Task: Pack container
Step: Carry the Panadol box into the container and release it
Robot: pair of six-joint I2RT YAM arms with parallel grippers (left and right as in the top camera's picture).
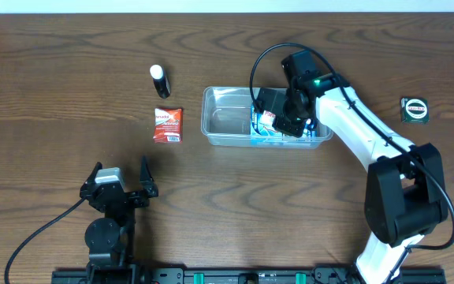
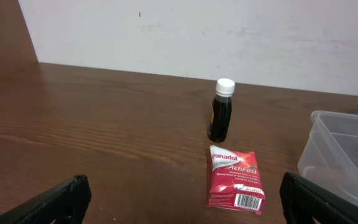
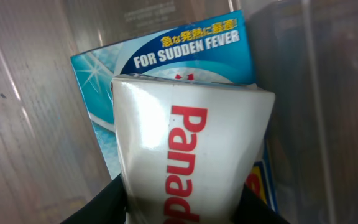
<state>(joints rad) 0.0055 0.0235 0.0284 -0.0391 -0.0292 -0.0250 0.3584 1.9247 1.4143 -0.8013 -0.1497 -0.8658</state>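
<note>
Over container (image 1: 209,114), right gripper (image 1: 290,120) clamped on white Panadol box (image 3: 191,149), above blue fever box (image 3: 166,56) lying inside; left gripper (image 1: 120,169) jaws wide apart, empty, well away.

1. The table (image 1: 53,79) is dark brown wood with a plain grain and a soft sheen.
2. The container (image 1: 227,118) is clear plastic, smooth and glossy.
3. The white box (image 3: 185,168) is glossy card with a bright glare on it; the blue box (image 3: 166,56) under it is smooth printed card.
4. The red pack (image 2: 235,177) has a slick printed face.
5. The bottle (image 2: 220,115) is dark and shiny, with a white ridged plastic cap.
6. The left tool (image 1: 120,167) is black and matt.
</note>
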